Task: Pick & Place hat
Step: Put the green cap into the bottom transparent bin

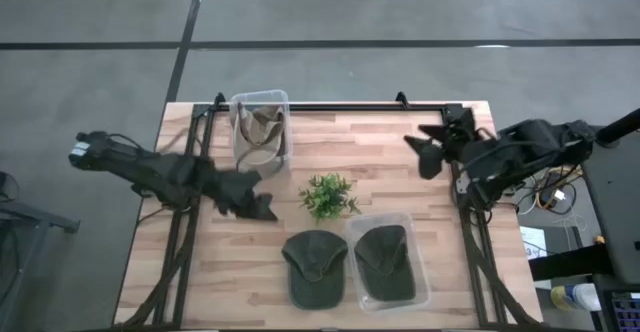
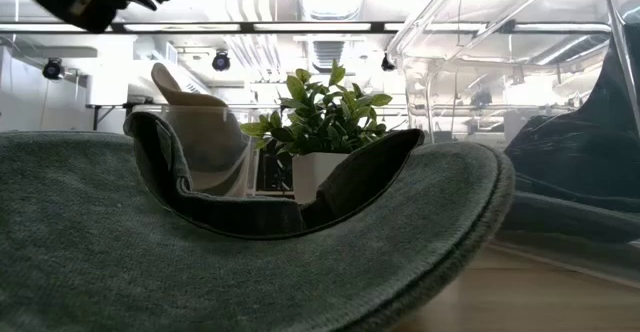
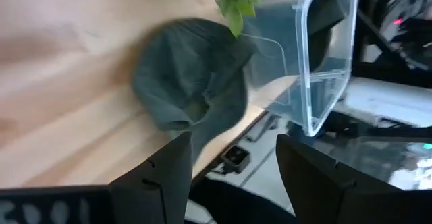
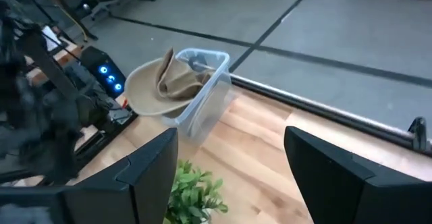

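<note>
Both grippers hung apart and empty: left gripper (image 1: 262,204) hovered nearest the green hat (image 1: 315,267) lying loose on the table (image 1: 400,172), likely to pick it; right gripper (image 1: 430,144) waited at the far edge

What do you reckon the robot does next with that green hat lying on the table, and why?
Probably the left hand, open and empty, drops toward the green hat lying loose on the table beside the clear bin, which already holds a similar hat.
</note>
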`<action>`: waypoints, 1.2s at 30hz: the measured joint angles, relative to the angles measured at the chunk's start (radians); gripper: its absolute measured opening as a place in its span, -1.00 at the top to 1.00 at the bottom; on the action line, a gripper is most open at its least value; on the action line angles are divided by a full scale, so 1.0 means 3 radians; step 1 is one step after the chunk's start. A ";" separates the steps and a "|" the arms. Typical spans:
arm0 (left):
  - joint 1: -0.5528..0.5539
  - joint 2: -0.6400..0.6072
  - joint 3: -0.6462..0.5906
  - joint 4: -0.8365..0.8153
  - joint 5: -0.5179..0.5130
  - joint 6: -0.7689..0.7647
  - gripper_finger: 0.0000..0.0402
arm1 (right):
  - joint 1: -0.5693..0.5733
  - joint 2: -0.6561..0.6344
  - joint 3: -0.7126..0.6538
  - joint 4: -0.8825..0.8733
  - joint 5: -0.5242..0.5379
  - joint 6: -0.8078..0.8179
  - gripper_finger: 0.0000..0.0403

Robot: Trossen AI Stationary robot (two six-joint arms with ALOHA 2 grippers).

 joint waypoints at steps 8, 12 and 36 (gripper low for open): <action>-0.0905 0.0498 -0.0497 0.1418 -0.1085 -0.0665 -0.02 | -0.0062 -0.0306 0.0000 0.0001 -0.0116 -0.0324 -0.32; -0.1118 0.0836 -0.0497 0.1491 -0.1180 -0.0741 -0.02 | -0.0062 -0.0339 0.0000 0.0001 -0.0162 -0.0339 -0.30; -0.1394 0.2118 -0.0134 0.1675 -0.1067 -0.0706 0.06 | -0.0066 -0.0120 -0.0001 0.0013 -0.0211 -0.0382 -0.21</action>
